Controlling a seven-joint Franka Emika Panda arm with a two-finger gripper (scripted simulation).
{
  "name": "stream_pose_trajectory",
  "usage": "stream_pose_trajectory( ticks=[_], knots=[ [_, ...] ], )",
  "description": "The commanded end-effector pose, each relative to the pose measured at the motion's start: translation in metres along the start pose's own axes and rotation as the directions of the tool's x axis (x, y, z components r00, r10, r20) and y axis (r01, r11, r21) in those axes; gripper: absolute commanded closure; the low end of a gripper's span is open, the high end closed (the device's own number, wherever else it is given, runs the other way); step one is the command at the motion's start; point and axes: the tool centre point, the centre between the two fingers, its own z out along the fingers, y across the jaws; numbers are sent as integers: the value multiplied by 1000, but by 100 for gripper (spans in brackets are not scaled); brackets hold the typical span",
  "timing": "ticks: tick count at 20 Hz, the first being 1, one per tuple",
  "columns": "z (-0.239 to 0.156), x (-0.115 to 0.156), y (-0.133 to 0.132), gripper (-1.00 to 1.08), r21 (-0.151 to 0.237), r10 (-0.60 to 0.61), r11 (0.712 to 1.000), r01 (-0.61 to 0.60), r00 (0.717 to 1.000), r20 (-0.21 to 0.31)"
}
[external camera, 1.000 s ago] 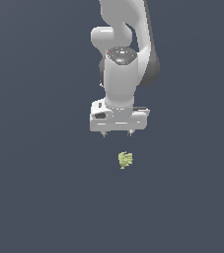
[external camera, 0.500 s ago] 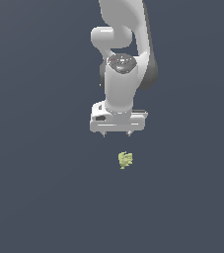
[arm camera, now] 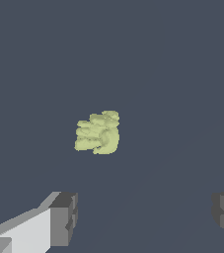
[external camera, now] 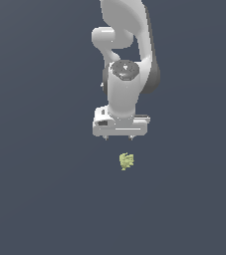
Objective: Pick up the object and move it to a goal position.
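Wrist view: claw (arm camera: 143, 217) spread wide, empty | exterior view: yellow-green clump (external camera: 126, 161) apart from claw

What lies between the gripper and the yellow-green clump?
Nothing: only bare dark surface separates the open gripper from the yellow-green clump, as the exterior view and the wrist view both show.

We see a glossy white arm (external camera: 127, 74) with rounded joints (one dark-capped) and grey-padded fingertips (arm camera: 64, 217).
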Motion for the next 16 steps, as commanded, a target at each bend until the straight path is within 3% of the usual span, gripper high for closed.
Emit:
stream_pose_trajectory(
  ticks=[1, 16],
  knots=[
    [8, 5, -4, -92, 2, 10, 1000, -10, 1000, 3],
    [71, 40, -39, -92, 15, 92, 996, -92, 995, 24]
  ],
)
